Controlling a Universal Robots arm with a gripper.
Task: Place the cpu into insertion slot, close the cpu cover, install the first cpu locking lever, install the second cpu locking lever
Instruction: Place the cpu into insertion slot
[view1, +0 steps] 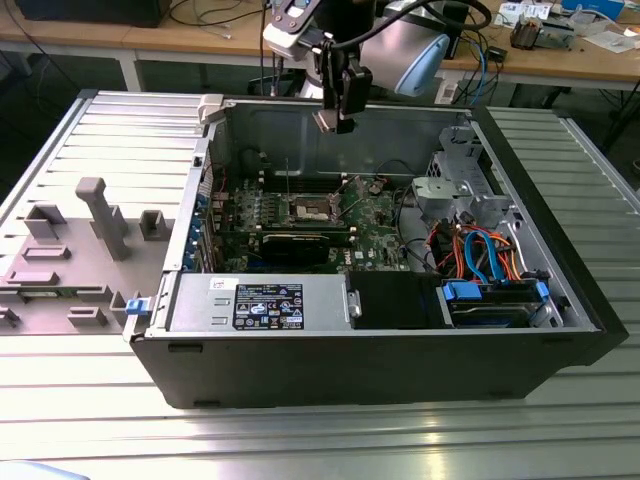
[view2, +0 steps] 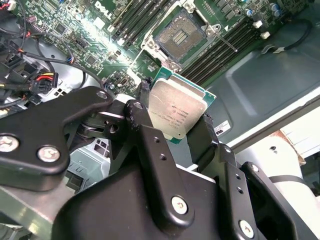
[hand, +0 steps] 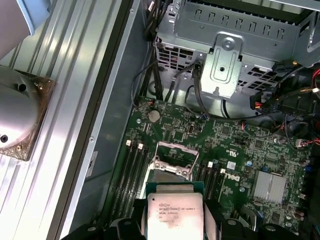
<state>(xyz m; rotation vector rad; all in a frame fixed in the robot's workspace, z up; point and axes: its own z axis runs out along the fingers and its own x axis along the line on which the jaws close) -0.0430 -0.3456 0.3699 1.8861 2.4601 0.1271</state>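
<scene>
Gripper hangs nose-down over open case, 2 fingers clamping cpu, silver-grey top showing; insertion slot below it.

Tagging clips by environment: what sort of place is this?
Likely a robotics lab or test workshop: an opened desktop computer case lies on a ribbed aluminium table, wooden workbenches strewn with cables stand behind, and the gripper holds a cpu above the motherboard.
</scene>
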